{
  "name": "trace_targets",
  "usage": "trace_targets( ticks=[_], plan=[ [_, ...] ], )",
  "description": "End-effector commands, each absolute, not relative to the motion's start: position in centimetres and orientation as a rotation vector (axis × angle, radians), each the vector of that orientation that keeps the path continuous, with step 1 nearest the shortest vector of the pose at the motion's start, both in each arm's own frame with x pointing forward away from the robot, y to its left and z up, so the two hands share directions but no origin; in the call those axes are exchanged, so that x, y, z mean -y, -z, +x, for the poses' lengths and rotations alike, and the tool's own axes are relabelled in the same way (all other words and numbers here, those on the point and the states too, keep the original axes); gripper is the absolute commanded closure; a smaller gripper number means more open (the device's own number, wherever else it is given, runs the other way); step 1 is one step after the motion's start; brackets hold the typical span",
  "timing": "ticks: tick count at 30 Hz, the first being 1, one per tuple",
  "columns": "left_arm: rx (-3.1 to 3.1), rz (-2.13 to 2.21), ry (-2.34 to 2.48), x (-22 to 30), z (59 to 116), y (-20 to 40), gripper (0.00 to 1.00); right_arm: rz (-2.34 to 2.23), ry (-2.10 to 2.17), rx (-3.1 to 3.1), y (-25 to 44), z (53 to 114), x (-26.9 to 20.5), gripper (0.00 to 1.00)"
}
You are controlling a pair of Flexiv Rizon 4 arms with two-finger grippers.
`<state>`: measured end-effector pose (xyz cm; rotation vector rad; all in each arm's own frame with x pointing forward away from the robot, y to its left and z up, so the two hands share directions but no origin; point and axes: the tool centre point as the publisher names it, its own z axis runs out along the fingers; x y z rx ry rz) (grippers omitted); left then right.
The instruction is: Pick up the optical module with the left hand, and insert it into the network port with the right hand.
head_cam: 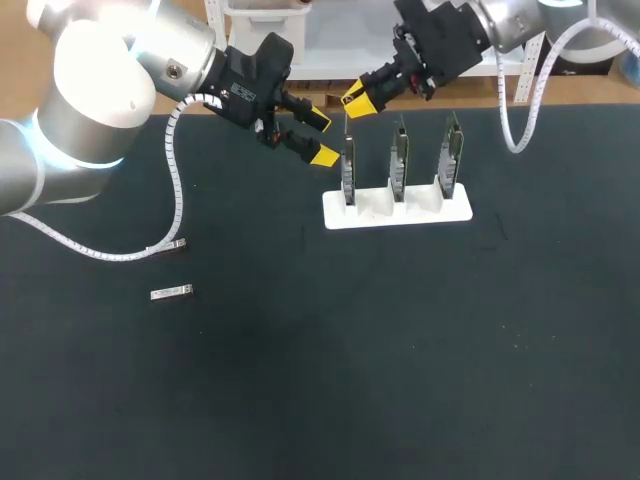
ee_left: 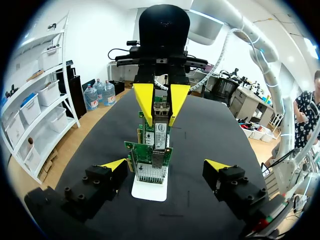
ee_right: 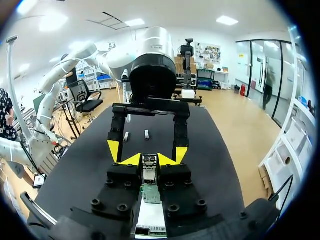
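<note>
The dark table (head_cam: 400,380) carries a white stand (head_cam: 400,214) near the middle of its far edge, with three network cards (head_cam: 400,160) upright in it. The right gripper (ee_right: 149,161) is clamped on the optical module (ee_left: 161,112) just above the leftmost card (head_cam: 348,172). The left gripper (head_cam: 321,138) hangs beside that card, fingers spread wide and empty. A second module (head_cam: 171,292) lies toward the left edge.

Can make out the tiny silver piece (head_cam: 171,292) at eight o'clock on the table (head_cam: 400,380). Loses the left arm (head_cam: 80,90) past nine o'clock. Sees the optical module's (ee_right: 149,175) end, pinched in the right gripper (ee_right: 150,160), and a sliver of white stand (ee_right: 150,220) underneath.
</note>
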<state>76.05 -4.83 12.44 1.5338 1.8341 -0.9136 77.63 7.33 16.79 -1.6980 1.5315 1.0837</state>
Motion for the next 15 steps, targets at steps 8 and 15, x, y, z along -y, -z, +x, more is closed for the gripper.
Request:
trace_targets(
  ticks=[8,15],
  plan=[
    [-1.839,1.534,0.909,4.83,75.97,-12.52,0.0,-1.691,-1.094,-1.518,-16.93,77.31,-7.32,1.0],
    [-1.839,1.534,0.909,4.83,75.97,-12.52,0.0,-1.691,-1.086,-1.514,-16.88,77.3,-7.16,1.0]
  ],
)
